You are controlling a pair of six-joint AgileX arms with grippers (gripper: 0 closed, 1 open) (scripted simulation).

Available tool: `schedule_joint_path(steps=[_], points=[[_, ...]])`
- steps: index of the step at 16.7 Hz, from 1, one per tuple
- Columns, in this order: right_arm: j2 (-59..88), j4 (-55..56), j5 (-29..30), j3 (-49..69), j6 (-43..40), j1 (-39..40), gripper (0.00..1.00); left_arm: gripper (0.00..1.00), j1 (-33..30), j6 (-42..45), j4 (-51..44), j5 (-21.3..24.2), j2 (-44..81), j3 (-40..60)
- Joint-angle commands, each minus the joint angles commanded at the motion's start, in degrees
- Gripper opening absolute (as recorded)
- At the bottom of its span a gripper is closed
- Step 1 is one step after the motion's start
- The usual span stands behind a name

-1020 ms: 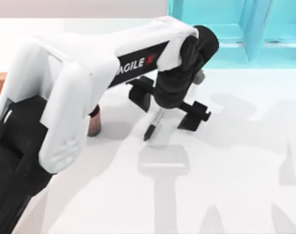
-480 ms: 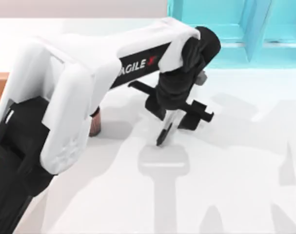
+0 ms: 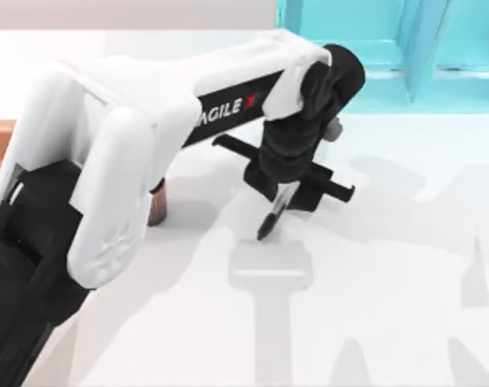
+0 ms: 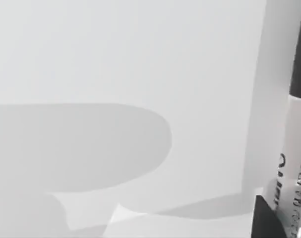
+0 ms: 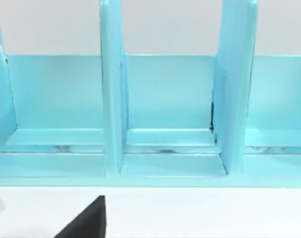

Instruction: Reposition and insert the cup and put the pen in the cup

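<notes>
L gripper (image 3: 296,187) was above the table's middle, a bit toward the far side, pointing down, its fingers closed on the pen (image 3: 275,213). Pen hung tilted betw. the fingers, black lower end angled down toward the near-left, tip just over the white table (image 3: 373,306) w/ its shadow right below. In the left wrist view the pen (image 4: 294,163) ran along one edge of the pic: black section, then grey-white barrel w/ small print, plus a dark bit of finger beside it; rest was bare tabletop w/ a broad grey shadow. L arm's white upper body w/ the AgileX lettering stretched from the near-left corner to the gripper, covering much of the table's left half. The cup (image 3: 157,205) stood on the table left of the pen, well apart from it, mostly hidden behind the arm's white casing; only a strip of reddish-brown side showed, so couldn't tell if fully upright. A turquoise rack (image 3: 389,48) w/ upright dividers sat at the far-right of the table; the right wrist view faced that rack (image 5: 165,124), open compartments side by side. A dark wedge sat at that pic's edge; R gripper's state: cannot tell.
</notes>
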Motion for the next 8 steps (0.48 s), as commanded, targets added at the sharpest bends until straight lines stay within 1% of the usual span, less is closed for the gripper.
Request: schedule_joint_path(steps=[8], points=[[0.0,0.0,0.0,0.0,0.0,0.0,1.00,0.00,-4.3,-4.5,-4.2,-0.5,-11.6,-7.9]])
